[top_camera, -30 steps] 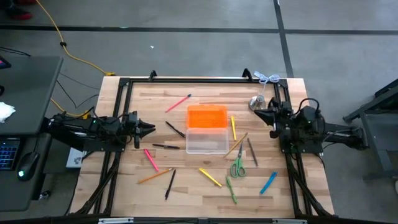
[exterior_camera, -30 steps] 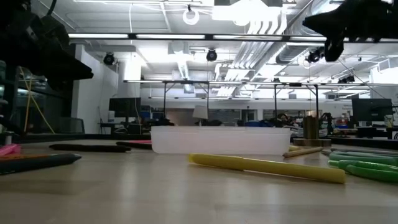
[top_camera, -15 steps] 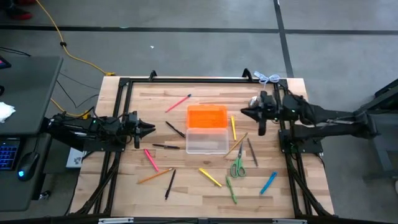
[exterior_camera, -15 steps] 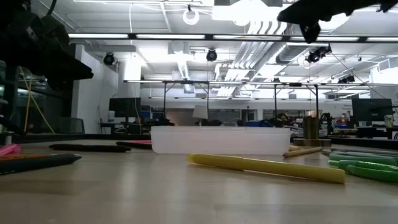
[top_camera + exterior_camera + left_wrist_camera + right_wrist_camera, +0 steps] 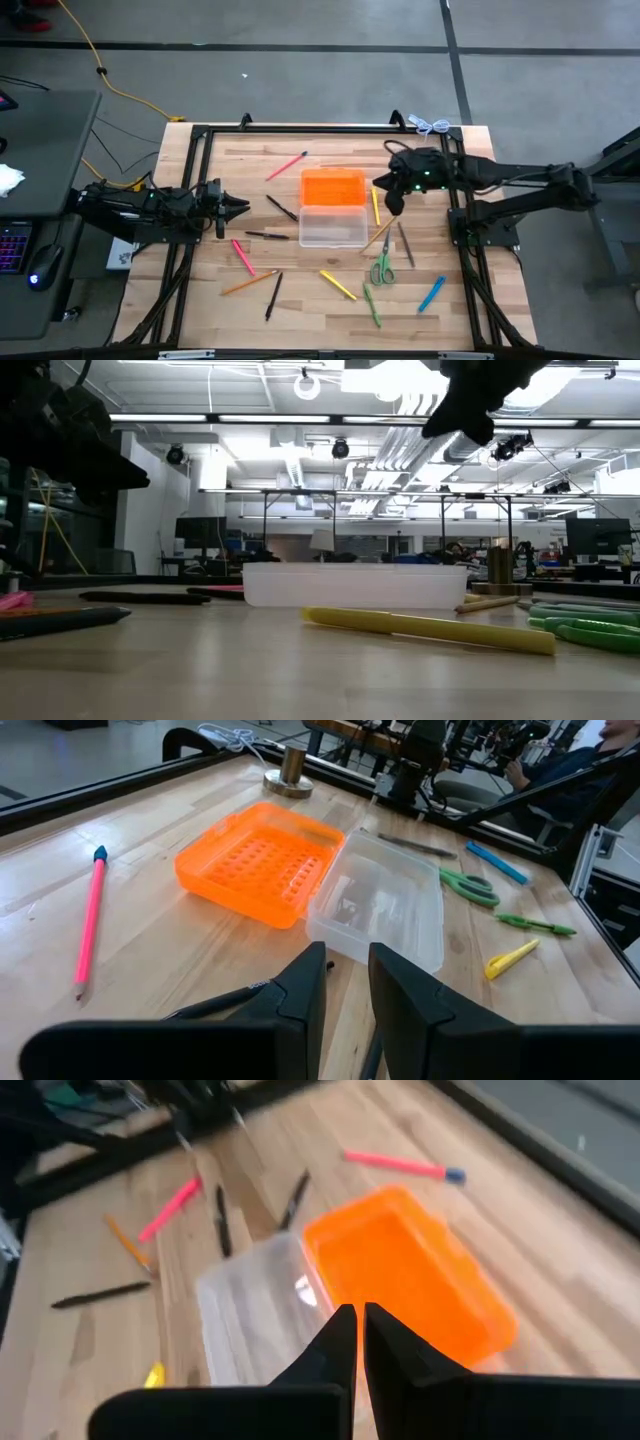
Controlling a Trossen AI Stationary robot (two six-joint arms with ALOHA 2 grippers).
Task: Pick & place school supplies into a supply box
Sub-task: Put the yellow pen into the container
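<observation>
The right hand (image 5: 388,196) hangs above the tabletop (image 5: 260,305) just to the right of the box (image 5: 333,224), and the yellow pen (image 5: 376,205) lies almost directly beneath it, beside the orange lid (image 5: 333,188). That pen runs near-to-far, roughly parallel to the short side of the lid, so a grasp from above would probably need the fingers turned across that line. The right hand is the nearer one by far to this pen, and its fingers (image 5: 340,1342) are pressed together with nothing between them; they would have to spread before closing on anything.

The left hand (image 5: 238,207) waits over the left side of the tabletop, pointing toward the box, its fingers (image 5: 305,995) a little apart and empty.

The box is clear plastic, lying open in the middle with its lid folded flat toward the far side, and it looks empty. The rest of the supplies are scattered around it: a pink pencil (image 5: 286,166) beyond the lid, green scissors (image 5: 382,267) and a blue marker (image 5: 431,294) at the near right, and black pens (image 5: 267,235) on the left.
</observation>
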